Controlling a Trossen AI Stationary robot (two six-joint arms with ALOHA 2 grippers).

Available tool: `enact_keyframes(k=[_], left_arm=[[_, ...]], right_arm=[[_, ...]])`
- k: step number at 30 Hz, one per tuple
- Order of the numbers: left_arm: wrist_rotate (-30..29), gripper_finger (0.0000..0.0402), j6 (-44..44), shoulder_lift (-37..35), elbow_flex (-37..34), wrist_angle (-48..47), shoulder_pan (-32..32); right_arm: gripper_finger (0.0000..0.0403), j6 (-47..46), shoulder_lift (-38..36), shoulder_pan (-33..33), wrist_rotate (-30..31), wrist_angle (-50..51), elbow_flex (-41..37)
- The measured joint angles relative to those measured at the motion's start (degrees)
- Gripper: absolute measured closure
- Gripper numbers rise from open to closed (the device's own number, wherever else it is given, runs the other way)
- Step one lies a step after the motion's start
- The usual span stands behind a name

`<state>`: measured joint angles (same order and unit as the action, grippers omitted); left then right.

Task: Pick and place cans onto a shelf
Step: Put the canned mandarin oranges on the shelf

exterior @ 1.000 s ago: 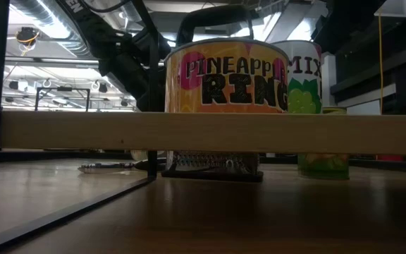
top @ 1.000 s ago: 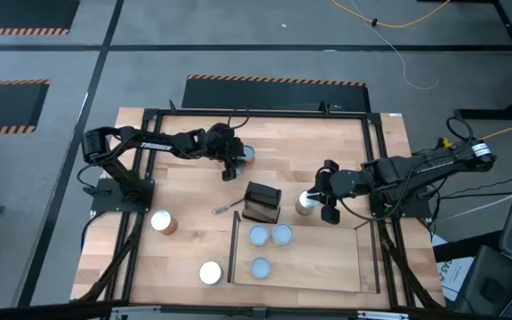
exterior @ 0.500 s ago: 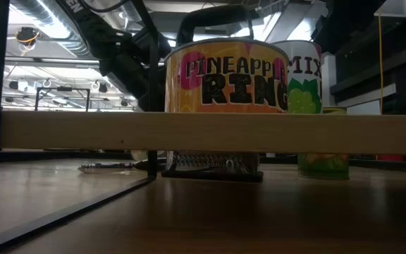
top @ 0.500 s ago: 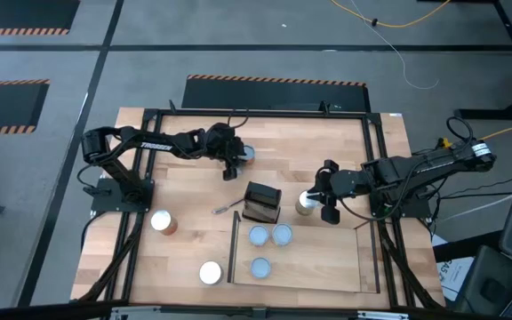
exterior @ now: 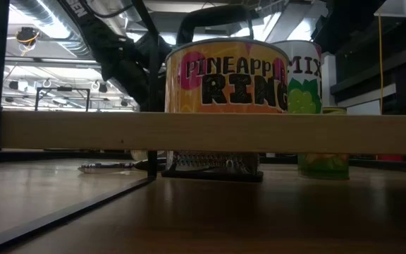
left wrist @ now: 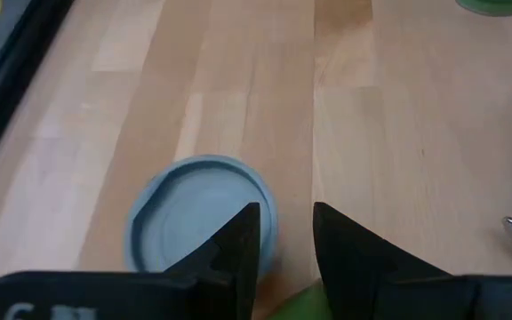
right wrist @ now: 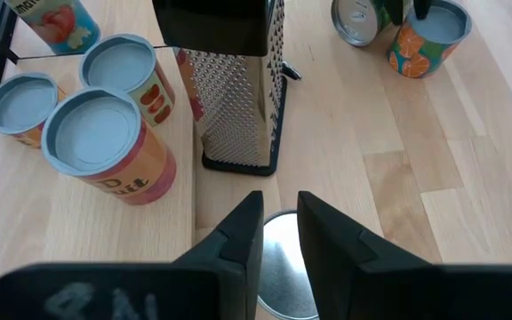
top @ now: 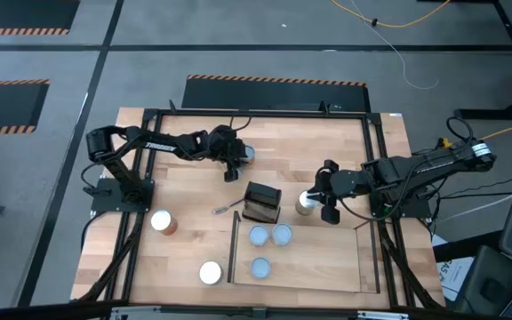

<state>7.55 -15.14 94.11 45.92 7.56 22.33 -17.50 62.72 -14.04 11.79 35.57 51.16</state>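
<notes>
Almost nothing moves in this last second. Only the left arm [top: 163, 141] changes a little: seen from above, its shoulder end near the counter's left edge sits slightly more to the right than before, and the long link reaches a bit further toward the far blue-topped can [top: 244, 153]. In the low view, the same dark arm behind the pineapple can [exterior: 225, 76] is shifted a small step to the right.
</notes>
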Motion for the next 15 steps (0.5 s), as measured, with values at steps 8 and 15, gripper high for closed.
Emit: enact_keyframes(k=[8, 15], left_arm=[[-2.4, 0.0302, 0.0, 1.3, 0.0, 0.3, -0.2], [-2.5, 0.0313, 0.0, 1.3, 0.0, 0.3, -0.2]], right_arm=[[0.0326, 0.0, 0.0, 0.0, 0.0, 0.0, 0.0], [0.0326, 0.0, 0.0, 0.0, 0.0, -0.1, 0.0]])
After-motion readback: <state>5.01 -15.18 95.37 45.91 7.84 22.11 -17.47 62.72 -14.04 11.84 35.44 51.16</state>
